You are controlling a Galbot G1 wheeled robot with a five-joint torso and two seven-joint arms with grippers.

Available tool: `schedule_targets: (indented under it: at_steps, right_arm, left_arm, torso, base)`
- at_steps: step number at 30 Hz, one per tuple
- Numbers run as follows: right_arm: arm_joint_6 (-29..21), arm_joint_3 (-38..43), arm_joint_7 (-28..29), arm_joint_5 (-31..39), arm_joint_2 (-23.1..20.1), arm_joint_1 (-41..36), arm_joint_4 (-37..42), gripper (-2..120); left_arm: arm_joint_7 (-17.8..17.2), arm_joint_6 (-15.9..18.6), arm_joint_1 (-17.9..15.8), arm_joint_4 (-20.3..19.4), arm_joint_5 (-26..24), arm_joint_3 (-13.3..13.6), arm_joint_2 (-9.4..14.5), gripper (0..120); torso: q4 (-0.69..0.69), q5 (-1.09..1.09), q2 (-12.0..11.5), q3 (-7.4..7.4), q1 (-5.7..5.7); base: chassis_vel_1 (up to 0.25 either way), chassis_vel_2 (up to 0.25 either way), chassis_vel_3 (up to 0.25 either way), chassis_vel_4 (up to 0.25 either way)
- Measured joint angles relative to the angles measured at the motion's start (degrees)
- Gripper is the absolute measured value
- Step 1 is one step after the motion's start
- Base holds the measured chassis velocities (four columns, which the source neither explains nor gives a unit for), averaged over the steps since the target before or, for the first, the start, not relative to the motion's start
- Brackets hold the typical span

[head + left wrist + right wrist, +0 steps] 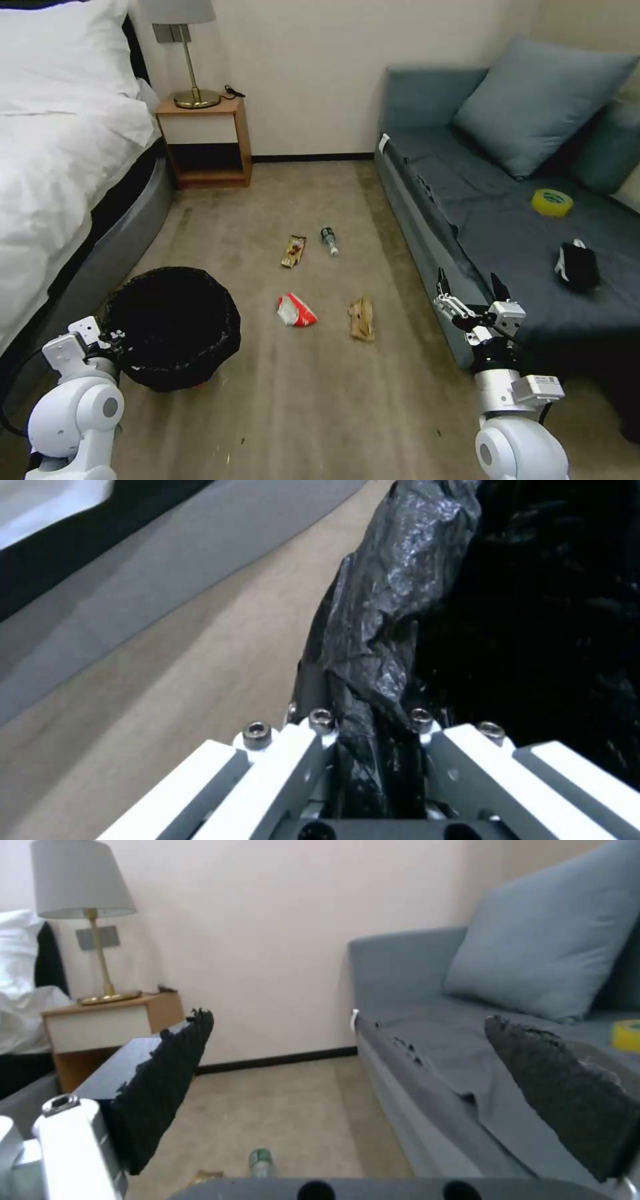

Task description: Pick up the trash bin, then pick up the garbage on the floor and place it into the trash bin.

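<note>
My left end effector (370, 740) pinches the bin (172, 327) rim; my right end effector (470, 293) hovers wide beside the sofa (507, 227).

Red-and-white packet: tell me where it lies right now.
In the head view the red-and-white packet lies on the floor, between the trash bin on the robot's left and the crumpled brown paper on its right.

One bin (172, 327), four bits of trash on the floor: wrapper (293, 251), bottle (329, 240), packet (296, 311), paper (361, 319).
</note>
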Motion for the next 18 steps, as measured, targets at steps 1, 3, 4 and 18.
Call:
schedule_targets:
  at_steps: [1,3,4,18]
  right_arm:
    - [0.01,-0.02,-0.01,0.00,-0.04,0.12,-0.09,100]
    - [0.08,-0.04,-0.02,-0.01,-0.06,0.25,-0.17,100]
    - [0.11,-0.05,-0.04,-0.01,-0.07,0.30,-0.22,100]
    - [-4.05,-2.93,1.35,0.29,-2.12,2.81,-1.65,100]
  left_arm:
    - [0.00,0.00,-0.10,0.06,0.04,0.00,-0.05,3]
    - [-0.01,0.00,-0.20,0.14,0.08,0.00,-0.09,3]
    - [-0.01,0.00,-0.25,0.17,0.08,0.00,-0.09,3]
    - [0.11,0.00,-0.95,-0.09,0.11,0.63,-0.40,3]
  torso:
    - [0.01,0.00,0.00,0.00,0.00]
    - [0.01,-0.03,0.00,0.00,-0.01]
    - [0.01,-0.04,0.00,0.00,0.00]
    - [0.01,-0.02,0.00,0.00,0.01]
  base:
    - [-0.326,0.325,0.330,-0.339]
    - [-0.326,0.347,0.327,-0.339]
    - [-0.324,0.347,0.327,-0.339]
    - [-0.233,0.226,0.220,-0.209]
